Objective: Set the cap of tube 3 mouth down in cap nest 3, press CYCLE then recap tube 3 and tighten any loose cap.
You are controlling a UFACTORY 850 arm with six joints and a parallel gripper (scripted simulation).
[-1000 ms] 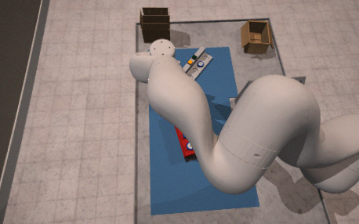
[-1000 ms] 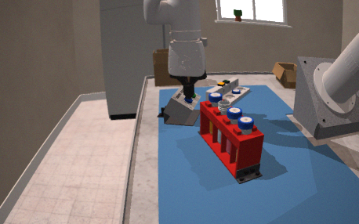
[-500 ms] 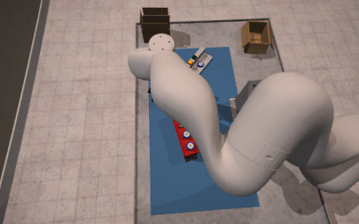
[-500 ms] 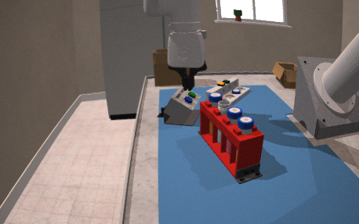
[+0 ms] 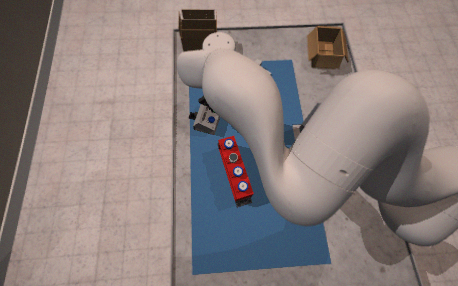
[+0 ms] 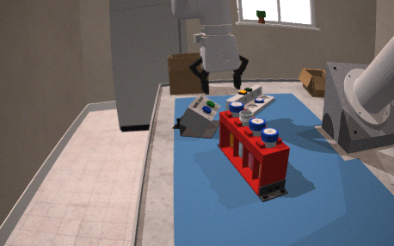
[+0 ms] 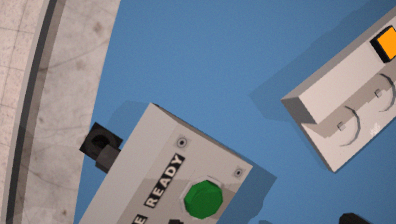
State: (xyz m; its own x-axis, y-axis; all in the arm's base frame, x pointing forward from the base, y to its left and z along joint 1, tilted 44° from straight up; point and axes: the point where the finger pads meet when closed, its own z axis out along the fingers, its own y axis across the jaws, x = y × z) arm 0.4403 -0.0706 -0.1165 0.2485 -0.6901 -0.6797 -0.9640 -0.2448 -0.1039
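Note:
The red decapping station (image 5: 245, 195) (image 6: 274, 165) holds four tubes. Tube 3 (image 5: 233, 157) (image 6: 246, 116) is uncapped. White-and-blue caps sit on tube 1 (image 5: 243, 186) (image 6: 269, 134), tube 2 (image 5: 238, 171) (image 6: 257, 124) and tube 4 (image 5: 229, 143) (image 6: 237, 107). The removed cap (image 6: 259, 101) lies in cap nest 3 of the tray (image 7: 320, 97). The amber lamp (image 6: 243, 92) (image 7: 388, 45) is lit; the green lamp (image 6: 248, 89) looks dark. My gripper (image 6: 221, 89) is open and empty, raised behind the key housing (image 5: 202, 123) (image 6: 194, 122) (image 7: 131, 150) with blue CYCLE (image 5: 211, 119) (image 6: 206, 109) and green READY (image 6: 211, 103) (image 7: 203, 199).
The arm hides most of the tray in the top view. A tall cardboard box (image 5: 199, 39) (image 6: 184, 79) and a smaller open box (image 5: 327, 56) (image 6: 314, 83) stand at the back. The arm's base (image 6: 337, 103) stands right of the blue mat (image 5: 260, 245) (image 6: 202, 215) (image 7: 200, 50).

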